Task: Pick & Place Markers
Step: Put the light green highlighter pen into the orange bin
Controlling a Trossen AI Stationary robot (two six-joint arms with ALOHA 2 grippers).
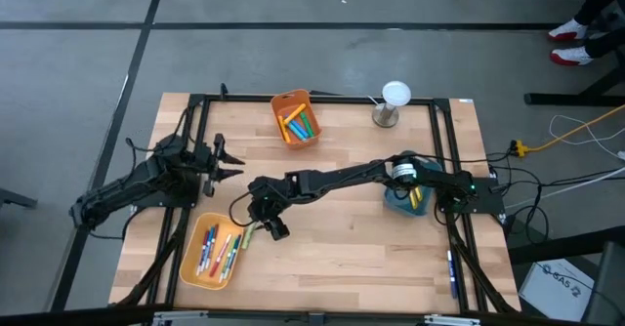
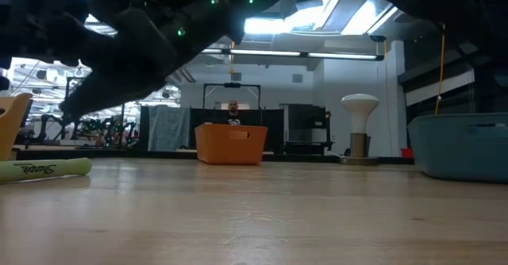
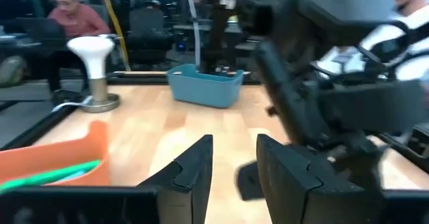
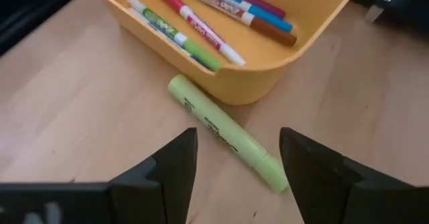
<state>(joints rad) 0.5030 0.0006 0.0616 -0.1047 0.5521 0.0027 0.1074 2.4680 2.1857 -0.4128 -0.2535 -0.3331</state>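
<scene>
Since my right gripper (image 4: 238,160) has its fingers partly open over the green marker (image 4: 224,131) beside the yellow bin (image 4: 315,23), I'm lining up the pick; next, lower and close.

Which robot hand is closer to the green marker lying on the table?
The right one. The right gripper hangs open just over the green marker beside the yellow bin. The left gripper waits farther off, near the table's left side.
</scene>
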